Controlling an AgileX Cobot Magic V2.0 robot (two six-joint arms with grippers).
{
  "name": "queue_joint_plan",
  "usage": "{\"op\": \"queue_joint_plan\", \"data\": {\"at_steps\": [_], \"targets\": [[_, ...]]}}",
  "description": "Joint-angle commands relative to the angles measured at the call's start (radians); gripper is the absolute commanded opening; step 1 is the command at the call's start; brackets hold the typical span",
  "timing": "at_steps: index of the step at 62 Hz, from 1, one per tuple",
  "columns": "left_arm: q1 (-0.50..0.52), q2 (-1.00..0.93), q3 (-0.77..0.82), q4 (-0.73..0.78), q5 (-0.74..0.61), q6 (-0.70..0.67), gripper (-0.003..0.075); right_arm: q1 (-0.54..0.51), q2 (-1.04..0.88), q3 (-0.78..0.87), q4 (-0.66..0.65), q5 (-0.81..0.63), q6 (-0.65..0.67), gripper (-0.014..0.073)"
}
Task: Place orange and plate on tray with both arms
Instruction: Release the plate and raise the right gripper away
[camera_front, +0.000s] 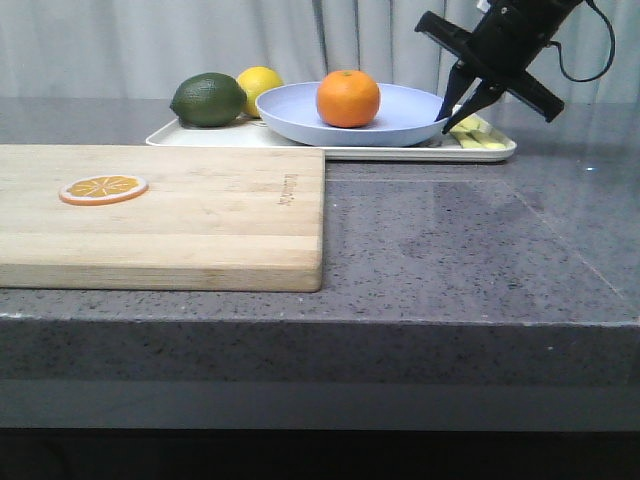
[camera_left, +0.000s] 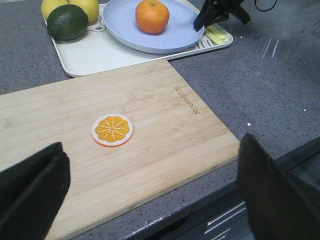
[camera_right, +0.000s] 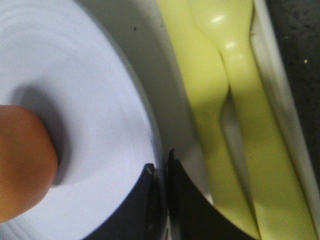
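Note:
The orange (camera_front: 348, 98) sits on the lavender-blue plate (camera_front: 410, 110), which rests on the cream-white tray (camera_front: 240, 140) at the back of the counter. My right gripper (camera_front: 447, 128) reaches down at the plate's right edge and is shut on its rim, one finger over the plate (camera_right: 90, 75) and one outside it. In the right wrist view the gripper (camera_right: 162, 167) pinches the rim, with the orange (camera_right: 20, 165) close by and the tray (camera_right: 150, 40) beneath. My left gripper (camera_left: 152, 145) is open and empty above the cutting board's near edge, far from the orange (camera_left: 152, 16), plate (camera_left: 125, 25) and tray (camera_left: 95, 55).
A dark green avocado (camera_front: 208, 99) and a yellow lemon (camera_front: 262, 85) lie on the tray's left part. Pale yellow utensils (camera_right: 235, 100) lie on its right end. A wooden cutting board (camera_front: 200, 220) with an orange slice (camera_front: 103, 188) covers the front left.

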Motion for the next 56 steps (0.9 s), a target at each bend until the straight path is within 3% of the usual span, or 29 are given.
{"op": "queue_joint_plan", "data": {"at_steps": [1,10,25,30,56], "targets": [[0.0,0.002,-0.028,-0.005,-0.073,0.0,0.0661,-0.007,-0.072,-0.039,0.039,-0.025,0.004,-0.0049],[0.0,0.002,-0.028,-0.005,-0.071,0.0,0.0661,-0.007,-0.072,-0.039,0.039,-0.024,0.002,-0.0008],[0.0,0.002,-0.028,-0.005,-0.071,0.0,0.0661,-0.007,-0.073,-0.039,0.038,-0.015,-0.018,0.0354],[0.0,0.002,-0.028,-0.005,-0.071,0.0,0.0661,-0.007,-0.079,-0.039,0.038,-0.01,-0.059,0.0431],[0.0,0.002,-0.028,-0.004,-0.071,0.0,0.0661,0.009,-0.316,-0.032,-0.165,0.061,-0.383,0.0435]]}}
